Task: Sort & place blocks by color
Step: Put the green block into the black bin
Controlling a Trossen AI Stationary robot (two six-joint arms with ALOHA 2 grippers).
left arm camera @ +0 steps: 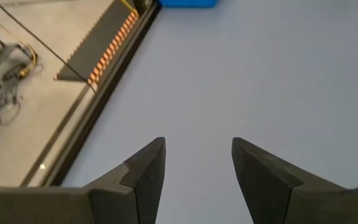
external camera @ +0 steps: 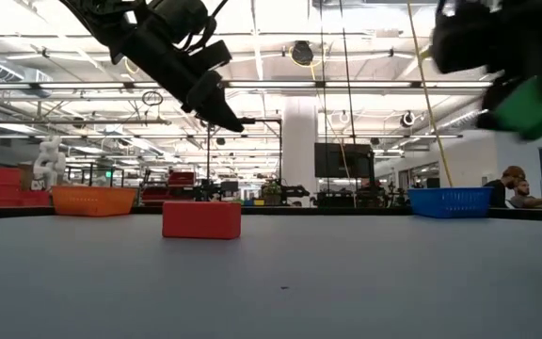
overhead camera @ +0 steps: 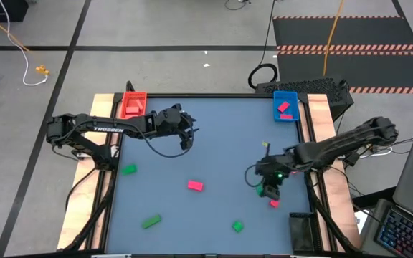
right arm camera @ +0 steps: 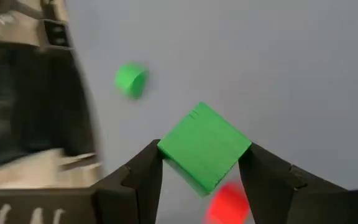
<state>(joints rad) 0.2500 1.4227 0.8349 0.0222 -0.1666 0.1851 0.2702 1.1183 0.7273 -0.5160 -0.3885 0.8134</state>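
Note:
My right gripper (overhead camera: 269, 189) is shut on a green block (right arm camera: 204, 148) above the table's near right part. It also shows high up in the low view (external camera: 525, 99). A small red block (right arm camera: 229, 202) lies on the table under it. My left gripper (overhead camera: 186, 133) hangs open and empty over the far left part of the table, and the left wrist view (left arm camera: 197, 165) shows only bare table between its fingers. Loose on the table lie a pink block (overhead camera: 196, 185) and three green blocks (overhead camera: 128, 170) (overhead camera: 150, 222) (overhead camera: 238, 226). My right gripper pinches the green block between its two fingers, which meet it at two opposite corners (right arm camera: 165, 149), so it sits turned like a diamond between them. The fingers come from above, pointing down. The block (external camera: 530, 104) is lifted clear of the table.
A red tray (overhead camera: 133, 104) holding salmon-red pieces stands at the far left corner. A blue tray (overhead camera: 285, 106) holding pink pieces stands at the far right. A dark tray (overhead camera: 301, 231) stands at the near right corner, close to my right gripper. The pink block lies near the table's middle.

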